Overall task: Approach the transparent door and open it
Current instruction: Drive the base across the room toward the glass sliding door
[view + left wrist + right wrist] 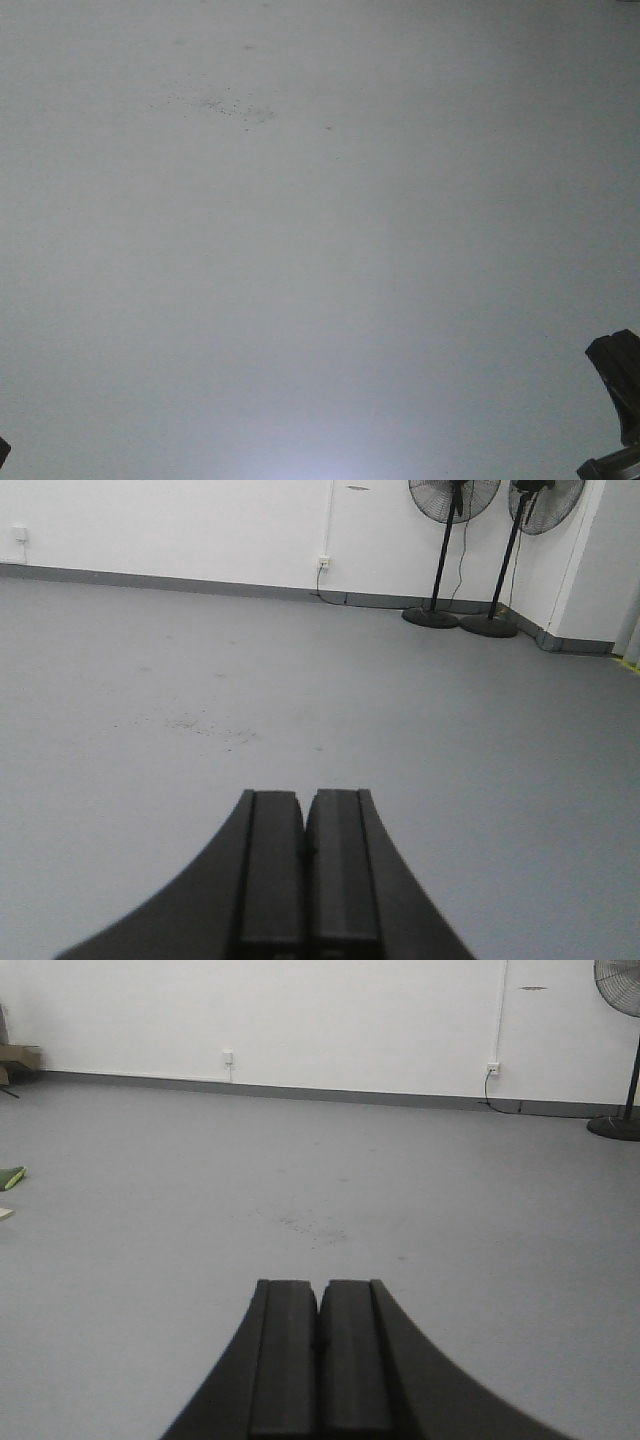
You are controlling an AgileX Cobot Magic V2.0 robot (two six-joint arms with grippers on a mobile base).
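Exterior front-facing view: pale grey floor (320, 300) across nearly the whole frame, a scatter of dark specks (225, 107) toward the top left, a black machine part (618, 385) at the lower right edge, possibly a piece of the right arm, too cropped to tell.

Left wrist view: left gripper (304, 805) with both black pads (272, 870) pressed flat together, nothing between them. Beyond, a white wall (180, 525) with a socket (323, 561), and two pedestal fans (450, 500) side by side at the far right.

Right wrist view: right gripper (320, 1290) likewise fully closed and empty. A green object (10, 1176) at the left edge, one fan (618, 982) at the right edge.

Transparent door in none of the three views; whereabouts not tellable.
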